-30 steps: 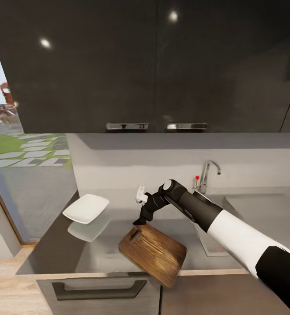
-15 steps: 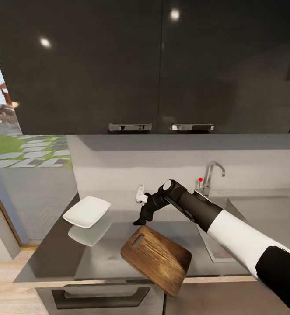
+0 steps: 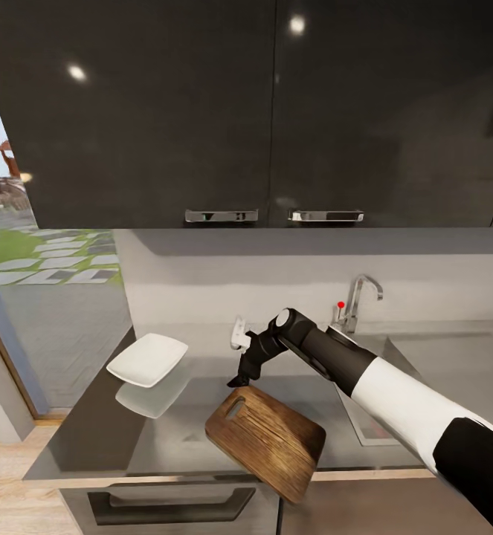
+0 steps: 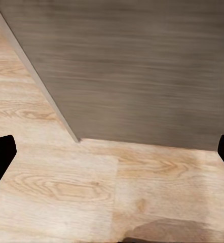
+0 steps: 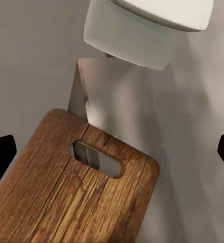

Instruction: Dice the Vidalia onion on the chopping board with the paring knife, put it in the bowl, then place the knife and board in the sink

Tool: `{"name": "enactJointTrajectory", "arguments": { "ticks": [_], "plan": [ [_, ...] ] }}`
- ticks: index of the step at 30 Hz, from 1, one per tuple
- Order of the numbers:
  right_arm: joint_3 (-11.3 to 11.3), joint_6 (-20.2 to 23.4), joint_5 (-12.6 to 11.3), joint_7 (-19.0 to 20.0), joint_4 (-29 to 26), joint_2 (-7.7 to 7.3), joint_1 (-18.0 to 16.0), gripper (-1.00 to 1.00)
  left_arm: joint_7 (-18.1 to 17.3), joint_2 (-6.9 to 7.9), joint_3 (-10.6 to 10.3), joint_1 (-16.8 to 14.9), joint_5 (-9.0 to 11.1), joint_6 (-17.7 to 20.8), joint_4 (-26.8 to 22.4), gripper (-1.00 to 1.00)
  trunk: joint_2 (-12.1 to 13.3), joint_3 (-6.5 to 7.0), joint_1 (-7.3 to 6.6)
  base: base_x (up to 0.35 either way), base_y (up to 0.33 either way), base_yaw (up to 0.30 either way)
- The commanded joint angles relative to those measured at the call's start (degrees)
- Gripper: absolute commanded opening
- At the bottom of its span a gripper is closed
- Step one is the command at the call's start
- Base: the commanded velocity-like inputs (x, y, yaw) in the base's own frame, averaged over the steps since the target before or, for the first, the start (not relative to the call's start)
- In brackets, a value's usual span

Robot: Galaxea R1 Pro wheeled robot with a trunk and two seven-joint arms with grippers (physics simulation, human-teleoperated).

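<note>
Kitchen: we're facing glossy dark upper cabinets [image 3: 276,111] w/ two chrome bar handles, pale backsplash below, window w/ garden view at far left.
Counter: grey, reflective counter [image 3: 164,438] runs across; dark drawer [image 3: 164,505] under its front edge.
Chopping board: brown wood-grain chopping board [image 3: 268,440] lies flat near the front edge, turned at an angle, one corner poking past the edge; handle slot on the end toward the backsplash. Rt wrist view gives us the slot end [image 5: 86,187] up close, grey counter visible thru the slot.
Bowl: white squarish bowl [image 3: 148,359] sits on the counter left of the board, well apart from it; reflection right under it. Rt wrist view: bowl [image 5: 157,15] beyond the board's slot end.
Sink: basin [image 3: 365,423] right of the board, mostly behind our right arm [image 3: 380,386]; chrome tap [image 3: 359,297] w/ red-tipped lever at the back.
Right gripper: right gripper [image 3: 240,371] points down, hovering just above the board's slot end, not touching that we can see. In the wrist view its dark fingertips [image 5: 0,152] sit at opposite frame edges, spread wide, nothing between them.
White object: small white piece [image 3: 238,332] by the gripper; part of our own right wrist.
Left gripper: wrist cam looks at light wood floor [image 4: 66,192] and a dark cabinet panel [image 4: 132,71]; fingertips [image 4: 0,157] spread wide apart, empty.
</note>
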Motion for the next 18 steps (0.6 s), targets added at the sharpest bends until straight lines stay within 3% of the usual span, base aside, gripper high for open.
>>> {"name": "enactJointTrajectory", "arguments": {
  "ticks": [1,18],
  "plan": [
    [0.11,0.16,0.35,0.23,-0.06,-0.02,-0.02,1.00,-0.03,-0.01,0.06,0.03,0.04,-0.41,0.04,1.00,-0.03,-0.01,0.02,0.000,0.000,0.000],
    [0.38,-0.55,0.33,0.15,0.45,0.01,-0.02,1.00,-0.07,-0.07,0.01,0.03,0.06,-1.55,1.43,1.00,-0.03,-0.01,0.02,0.000,0.000,0.000]
  ]
}}
